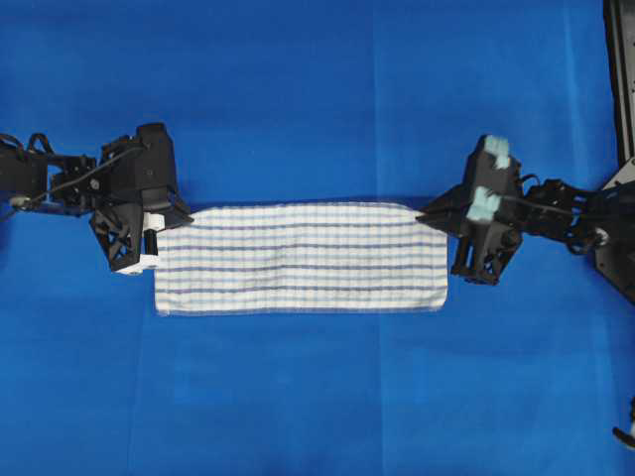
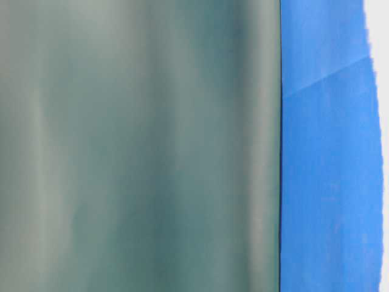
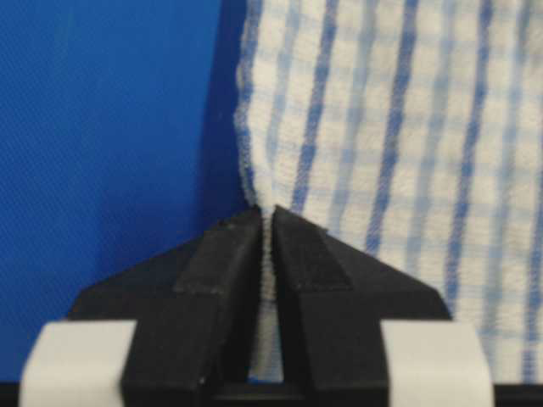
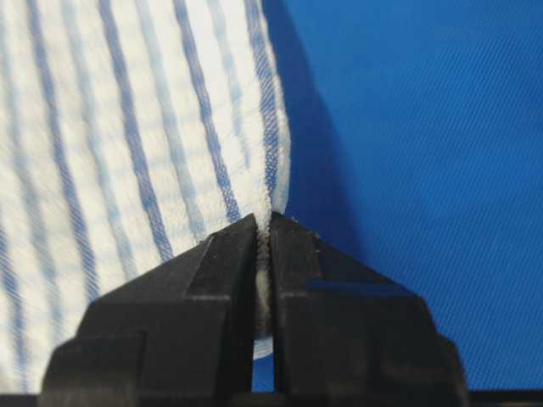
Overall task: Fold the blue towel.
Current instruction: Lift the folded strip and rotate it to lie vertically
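Evidently both claws pinch towel (image 1: 298,260) corners.

No writing, label, brand, number or sign can be read in any view. The towel (image 1: 298,260) bears only woven stripes, and the table cover (image 1: 298,99) is plain. The pale patches on the right gripper (image 1: 425,216) carry no marks that can be made out from overhead. The table-level view is mostly filled by a blurred grey-green surface (image 2: 140,146), which may hide lettering, though none shows.
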Controlling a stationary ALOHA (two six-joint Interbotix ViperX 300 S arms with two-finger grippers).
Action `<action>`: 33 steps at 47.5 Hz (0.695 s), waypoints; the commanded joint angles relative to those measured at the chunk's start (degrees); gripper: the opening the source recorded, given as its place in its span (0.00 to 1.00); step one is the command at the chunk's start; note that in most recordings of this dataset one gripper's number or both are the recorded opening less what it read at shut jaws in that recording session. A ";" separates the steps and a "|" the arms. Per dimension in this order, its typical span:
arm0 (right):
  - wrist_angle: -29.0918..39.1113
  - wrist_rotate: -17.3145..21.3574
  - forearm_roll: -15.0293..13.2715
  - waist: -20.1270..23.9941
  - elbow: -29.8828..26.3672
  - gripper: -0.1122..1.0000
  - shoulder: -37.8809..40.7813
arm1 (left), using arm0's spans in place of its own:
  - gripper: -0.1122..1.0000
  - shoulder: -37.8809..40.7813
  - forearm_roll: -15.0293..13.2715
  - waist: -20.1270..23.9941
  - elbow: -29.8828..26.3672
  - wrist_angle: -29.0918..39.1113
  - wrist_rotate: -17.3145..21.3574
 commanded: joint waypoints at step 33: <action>9.23 -5.98 -0.09 -6.68 -0.62 0.06 -24.26 | 0.12 -17.58 -0.26 -5.98 -5.71 8.26 -1.58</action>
